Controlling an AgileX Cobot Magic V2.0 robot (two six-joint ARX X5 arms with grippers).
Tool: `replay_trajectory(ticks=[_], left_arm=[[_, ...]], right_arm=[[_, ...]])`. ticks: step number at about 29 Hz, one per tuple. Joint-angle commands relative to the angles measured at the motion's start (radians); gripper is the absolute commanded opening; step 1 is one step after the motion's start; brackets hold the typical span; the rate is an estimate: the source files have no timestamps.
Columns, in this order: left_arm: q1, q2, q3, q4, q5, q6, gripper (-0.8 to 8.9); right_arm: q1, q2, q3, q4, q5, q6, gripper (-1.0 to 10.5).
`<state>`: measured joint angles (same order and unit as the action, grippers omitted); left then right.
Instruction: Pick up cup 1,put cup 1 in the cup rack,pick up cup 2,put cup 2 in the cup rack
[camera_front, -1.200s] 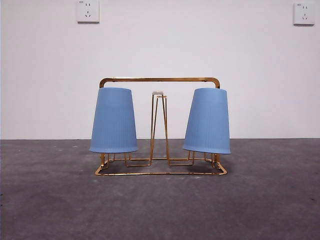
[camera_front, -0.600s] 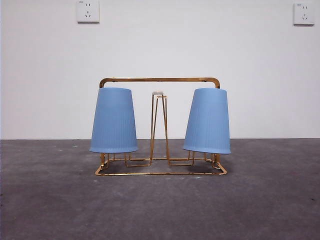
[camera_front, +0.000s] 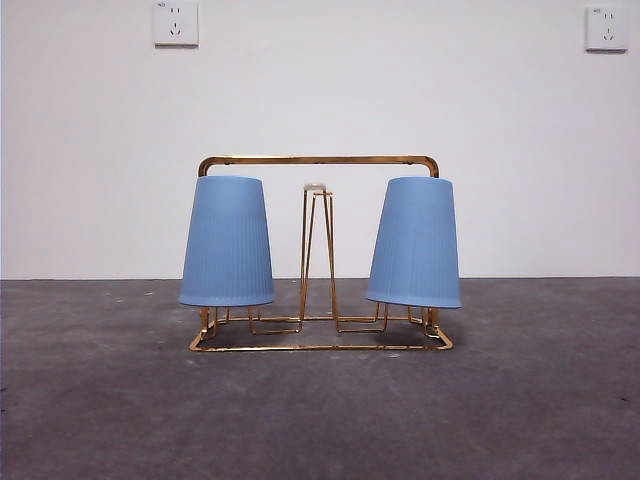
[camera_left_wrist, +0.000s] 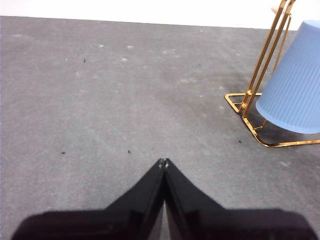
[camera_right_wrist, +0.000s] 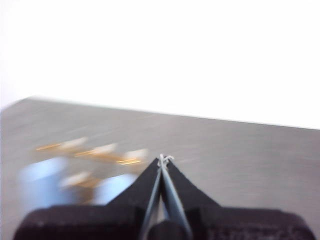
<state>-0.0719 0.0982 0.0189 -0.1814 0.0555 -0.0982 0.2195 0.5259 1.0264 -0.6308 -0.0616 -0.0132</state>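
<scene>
Resting inverted on the cup rack (camera_front: 318, 160): both blue cups (camera_front: 227, 242) (camera_front: 415, 243), unmoved over the last second. My left tool (camera_left_wrist: 163, 162) and right tool (camera_right_wrist: 163, 159) are closed, empty, clear; task looks complete.

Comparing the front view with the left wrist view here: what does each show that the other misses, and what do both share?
Only the front view shows the whole rack with two blue cups upside down on it, the left cup and the right cup, plus two wall sockets. No arm appears there. Only the left wrist view shows the left claw, jaws shut and empty, over bare table, apart from the rack. Both show the rack, one cup on it and the grey table.
</scene>
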Motion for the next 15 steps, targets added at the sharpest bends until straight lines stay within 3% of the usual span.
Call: replay_trajectory(ticks=[1,10,15], left_arm=[[0.003,0.002,-0.008,0.008,0.001,-0.003,-0.03],[0.003,0.002,-0.008,0.008,0.001,-0.003,-0.03],[0.003,0.002,-0.008,0.008,0.001,-0.003,-0.04]], right_arm=[[-0.074,-0.089,-0.243,0.171,-0.003,-0.016,0.0],[-0.116,-0.297,-0.719,0.502,0.021,-0.015,0.0],[-0.116,-0.402,-0.872,0.537,0.027,-0.014,0.0]])
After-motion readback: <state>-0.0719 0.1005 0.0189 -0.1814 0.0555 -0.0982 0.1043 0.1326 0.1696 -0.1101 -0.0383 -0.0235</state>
